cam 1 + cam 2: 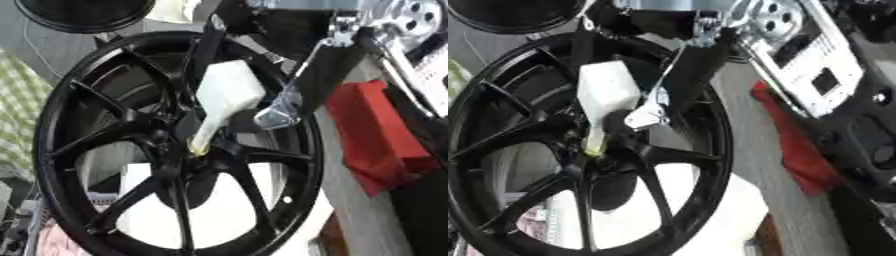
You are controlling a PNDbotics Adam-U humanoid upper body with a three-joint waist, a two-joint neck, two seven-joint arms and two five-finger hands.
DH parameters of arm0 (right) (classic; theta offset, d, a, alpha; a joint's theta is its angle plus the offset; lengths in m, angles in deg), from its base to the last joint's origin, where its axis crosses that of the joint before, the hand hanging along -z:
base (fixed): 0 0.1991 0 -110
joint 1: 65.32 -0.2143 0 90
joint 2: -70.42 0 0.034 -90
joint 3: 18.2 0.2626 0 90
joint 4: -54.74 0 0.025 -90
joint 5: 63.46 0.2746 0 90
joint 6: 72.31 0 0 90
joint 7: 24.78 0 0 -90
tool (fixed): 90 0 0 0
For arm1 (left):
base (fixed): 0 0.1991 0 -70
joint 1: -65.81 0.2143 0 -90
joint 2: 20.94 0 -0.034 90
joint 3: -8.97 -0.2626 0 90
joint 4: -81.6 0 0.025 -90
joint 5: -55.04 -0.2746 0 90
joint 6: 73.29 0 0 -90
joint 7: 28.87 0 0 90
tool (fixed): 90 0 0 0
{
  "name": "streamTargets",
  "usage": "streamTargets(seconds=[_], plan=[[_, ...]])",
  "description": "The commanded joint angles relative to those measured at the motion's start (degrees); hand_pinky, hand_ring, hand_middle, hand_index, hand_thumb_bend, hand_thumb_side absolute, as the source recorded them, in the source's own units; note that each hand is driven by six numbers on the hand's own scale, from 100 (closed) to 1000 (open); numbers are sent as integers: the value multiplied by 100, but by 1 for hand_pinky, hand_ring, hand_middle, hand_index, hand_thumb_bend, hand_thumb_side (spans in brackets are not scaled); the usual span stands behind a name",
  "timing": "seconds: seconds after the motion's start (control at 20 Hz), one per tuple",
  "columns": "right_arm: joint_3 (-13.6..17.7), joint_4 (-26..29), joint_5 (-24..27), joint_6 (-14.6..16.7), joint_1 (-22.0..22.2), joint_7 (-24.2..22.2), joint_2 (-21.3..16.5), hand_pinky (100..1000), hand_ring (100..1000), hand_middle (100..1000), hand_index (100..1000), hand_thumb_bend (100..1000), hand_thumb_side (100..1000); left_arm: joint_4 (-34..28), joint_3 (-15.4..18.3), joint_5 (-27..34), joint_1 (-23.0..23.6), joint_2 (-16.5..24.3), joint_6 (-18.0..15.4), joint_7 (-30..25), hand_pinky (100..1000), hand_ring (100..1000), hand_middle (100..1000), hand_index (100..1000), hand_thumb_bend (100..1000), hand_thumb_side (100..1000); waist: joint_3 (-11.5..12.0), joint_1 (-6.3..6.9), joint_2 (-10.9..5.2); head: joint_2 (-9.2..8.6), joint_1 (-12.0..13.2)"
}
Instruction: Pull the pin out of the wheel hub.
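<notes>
The black wheel (175, 145) lay flat, the white-handled pin (223, 97) seated in its hub (188, 150), while the right hand (280, 112), fingers curled beside the handle, seemingly ungripped, should clasp it and pull straight outward.

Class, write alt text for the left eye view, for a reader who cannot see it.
A black spoked wheel fills the view, with a white pin running down to its hub. A black and silver hand reaches in from the upper right beside the pin.
</notes>
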Motion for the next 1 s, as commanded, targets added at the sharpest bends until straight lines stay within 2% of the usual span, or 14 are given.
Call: streamTargets(seconds=[0.05,0.25,0.6,0.8,1.0], plan=[[299,7,267,-86,-134,197,-298,858,605,297,514,366,100,-117,48,14,-26,88,-5,19,676,633,550,680,100,757,-4,50,-129,-87,-54],[732,-106,714,-81,-85,685,-721,862,606,295,513,352,100,-117,59,-3,-16,91,-5,28,676,633,549,680,100,756,-24,37,-119,-150,-31],[1700,-438,1754,-28,347,1779,-1800,866,605,292,514,339,100,-117,74,-9,3,110,-26,48,675,632,546,679,100,754,-109,73,-124,-155,119],[2241,-515,2222,139,952,2406,-2474,867,605,294,514,344,100,-117,88,-29,25,119,-39,59,675,631,546,679,100,752,-207,135,-115,-135,245],[2889,-640,2570,361,1961,3093,-3043,868,608,297,516,348,100,-117,112,-50,37,108,-70,84,675,631,546,679,100,749,-343,224,-80,-143,413]])
